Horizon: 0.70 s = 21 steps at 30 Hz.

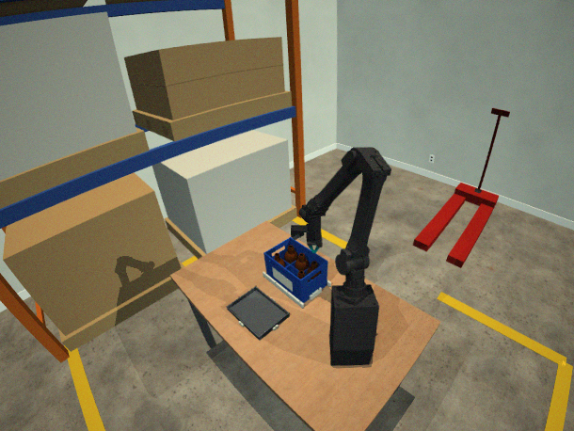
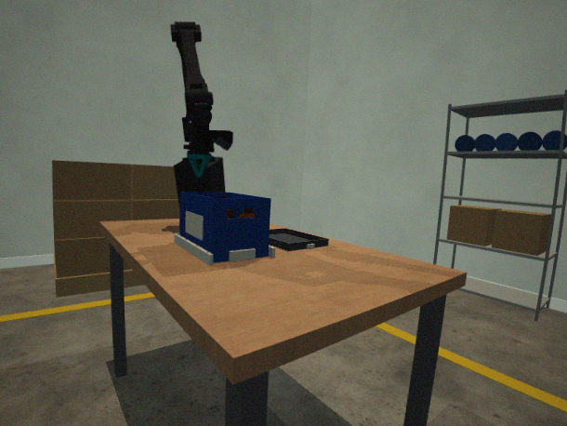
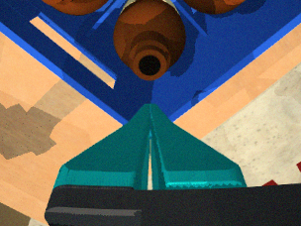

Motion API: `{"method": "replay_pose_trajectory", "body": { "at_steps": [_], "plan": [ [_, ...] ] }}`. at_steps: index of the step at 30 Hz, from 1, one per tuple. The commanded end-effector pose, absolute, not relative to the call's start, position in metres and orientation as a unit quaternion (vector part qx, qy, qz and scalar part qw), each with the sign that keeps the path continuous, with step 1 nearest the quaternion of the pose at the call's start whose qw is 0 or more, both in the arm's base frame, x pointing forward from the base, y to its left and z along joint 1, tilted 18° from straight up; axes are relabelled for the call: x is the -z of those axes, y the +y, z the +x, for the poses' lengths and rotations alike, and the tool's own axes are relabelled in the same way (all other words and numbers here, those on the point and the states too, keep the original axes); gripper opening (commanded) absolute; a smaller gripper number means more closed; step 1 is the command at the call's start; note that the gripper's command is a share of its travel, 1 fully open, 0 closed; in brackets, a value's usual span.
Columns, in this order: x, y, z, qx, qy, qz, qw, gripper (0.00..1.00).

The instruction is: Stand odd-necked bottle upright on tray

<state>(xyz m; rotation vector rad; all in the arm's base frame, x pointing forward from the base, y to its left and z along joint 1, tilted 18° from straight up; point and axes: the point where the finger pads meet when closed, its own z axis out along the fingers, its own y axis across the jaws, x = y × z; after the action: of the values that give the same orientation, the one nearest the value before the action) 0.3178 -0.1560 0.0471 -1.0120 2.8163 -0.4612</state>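
Brown bottles (image 1: 301,263) (image 2: 246,213) (image 3: 150,42) inside blue crate (image 1: 296,278) (image 2: 242,232) (image 3: 208,45)

Bottles stand in the crate (image 1: 303,287) (image 2: 239,232) (the tray (image 1: 258,312) (image 2: 297,239) lies beside it).

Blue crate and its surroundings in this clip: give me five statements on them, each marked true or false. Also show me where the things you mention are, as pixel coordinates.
1. The end effector (image 1: 313,249) (image 2: 199,176) (image 3: 150,113) is shut with nothing between its fingers. True.
2. A bottle stands on the tray (image 1: 258,312) (image 2: 297,239). False: the tray holds no bottle.
3. The crate (image 1: 282,279) (image 2: 242,232) (image 3: 238,59) is blue and holds brown bottles (image 1: 301,263) (image 3: 150,37). True.
4. The crate lies tipped on its side. False: it is upright.
5. The pallet jack (image 1: 475,195) on the floor is red. True.
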Motion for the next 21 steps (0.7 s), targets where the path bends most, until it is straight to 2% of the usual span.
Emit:
{"method": "replay_pose_trajectory", "body": {
  "at_steps": [1,16,21],
  "plan": [
    [-0.051,-0.156,0.324,0.152,0.929,-0.332,0.056,0.0],
    [-0.051,-0.156,0.324,0.152,0.929,-0.332,0.056,0.0],
    [-0.032,-0.108,0.326,0.15,0.929,-0.334,0.054,0.0]
  ]
}}
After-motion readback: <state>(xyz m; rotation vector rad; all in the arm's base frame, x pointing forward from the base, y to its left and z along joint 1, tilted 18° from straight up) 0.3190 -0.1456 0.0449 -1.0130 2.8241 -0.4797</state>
